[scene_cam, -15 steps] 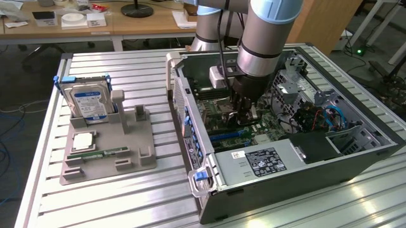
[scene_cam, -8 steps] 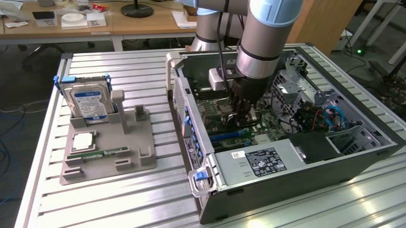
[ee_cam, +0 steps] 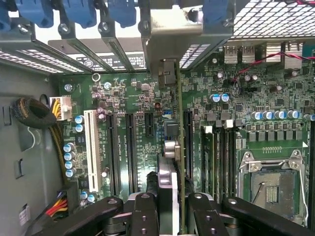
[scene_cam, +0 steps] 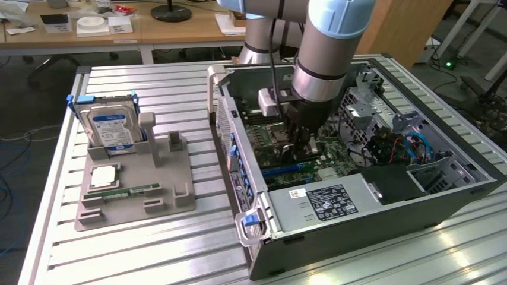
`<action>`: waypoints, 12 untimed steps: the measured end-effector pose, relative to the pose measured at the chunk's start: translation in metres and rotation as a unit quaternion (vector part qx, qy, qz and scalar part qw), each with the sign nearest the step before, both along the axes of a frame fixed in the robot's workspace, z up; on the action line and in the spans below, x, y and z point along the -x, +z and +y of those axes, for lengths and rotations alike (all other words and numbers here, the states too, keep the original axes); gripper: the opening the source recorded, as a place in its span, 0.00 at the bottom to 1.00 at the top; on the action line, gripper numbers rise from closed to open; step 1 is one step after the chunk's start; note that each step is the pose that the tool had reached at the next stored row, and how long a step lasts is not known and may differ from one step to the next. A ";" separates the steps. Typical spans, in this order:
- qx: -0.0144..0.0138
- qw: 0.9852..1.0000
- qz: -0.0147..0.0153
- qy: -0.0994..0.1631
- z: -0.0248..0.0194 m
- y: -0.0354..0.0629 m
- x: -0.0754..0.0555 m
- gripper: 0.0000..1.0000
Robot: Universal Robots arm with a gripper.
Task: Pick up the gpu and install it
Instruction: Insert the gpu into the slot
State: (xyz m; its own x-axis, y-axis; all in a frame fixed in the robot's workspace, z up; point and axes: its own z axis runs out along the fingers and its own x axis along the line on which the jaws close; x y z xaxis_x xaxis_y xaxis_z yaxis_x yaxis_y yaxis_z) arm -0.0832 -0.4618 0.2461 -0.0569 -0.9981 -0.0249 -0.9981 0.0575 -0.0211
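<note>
Arm (scene_cam: 325,53) reaches down into the open computer case (scene_cam: 467,178), centre of the exterior view. Tool (scene_cam: 305,142) sits low over the motherboard (scene_cam: 277,133). It is narrow, clamped on the gpu (ee_cam: 167,187), with black fingers (ee_cam: 142,211) on either face.

Gpu is inside the case, held edge-on, standing over the long black slots (ee_cam: 130,147) in the middle of the board. Its far end is near the rear wall, under the blue latches (ee_cam: 120,12). Whether its edge sits in a slot: cannot tell.

Neighbours on the board, wrist view:
- On one side of the card, a white slot (ee_cam: 91,147), and yellow and red cables (ee_cam: 59,105) by the case wall.
- On the other side, the processor socket (ee_cam: 268,184).

Exterior view:
- Labelled power supply (scene_cam: 325,202) fills the lower centre of the case.
- Blue and red wires (scene_cam: 408,145) lie towards the exterior view's right, well away from the tool.
- On the slatted surface (scene_cam: 158,249), at the exterior view's left and well apart from the case, is a grey holder (scene_cam: 135,196). It carries an upright hard drive (scene_cam: 111,127) and a memory stick (scene_cam: 123,191) lying flat
</note>
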 end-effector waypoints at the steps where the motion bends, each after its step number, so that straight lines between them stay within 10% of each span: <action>1: 0.000 1.000 0.000 0.000 0.0000 -0.0003 0.000 0.28; 12: 0.000 1.000 0.001 0.000 0.0000 -0.0062 0.004 0.28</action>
